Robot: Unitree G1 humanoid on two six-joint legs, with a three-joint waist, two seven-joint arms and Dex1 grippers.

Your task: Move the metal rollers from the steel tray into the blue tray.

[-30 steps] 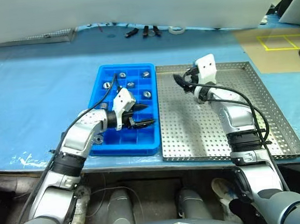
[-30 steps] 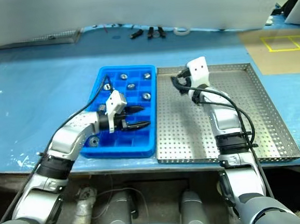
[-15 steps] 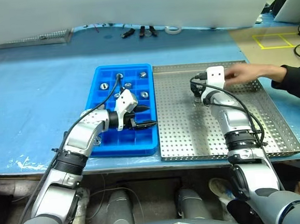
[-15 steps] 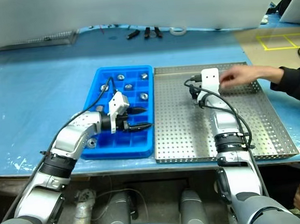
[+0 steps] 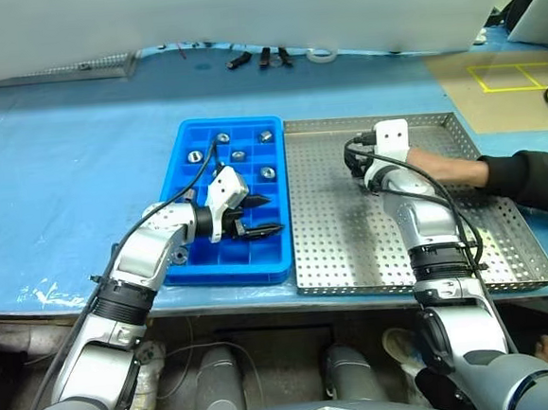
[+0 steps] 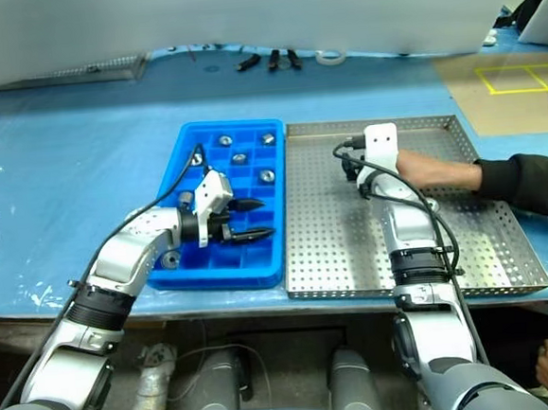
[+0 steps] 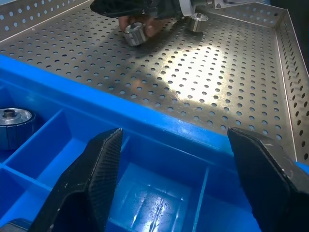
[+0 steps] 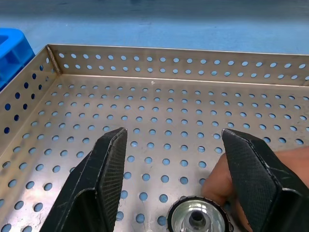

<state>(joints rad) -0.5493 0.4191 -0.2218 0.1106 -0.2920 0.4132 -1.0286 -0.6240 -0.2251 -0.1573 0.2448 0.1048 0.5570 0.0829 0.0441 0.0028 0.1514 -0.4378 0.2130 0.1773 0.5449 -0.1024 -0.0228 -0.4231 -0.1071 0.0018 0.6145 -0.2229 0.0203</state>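
Person's hand (image 5: 439, 166) now deeper over steel tray (image 5: 504, 234)

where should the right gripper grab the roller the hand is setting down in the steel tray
Grip the roller across its round outer wall, coming in nearly level from the side with the right gripper: it stands hole-up on the steel tray, between the open jaws. Wait until the person's hand leaves.

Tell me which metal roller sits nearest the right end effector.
The roller on the steel tray, held by a person's fingers, between the open right end effector.
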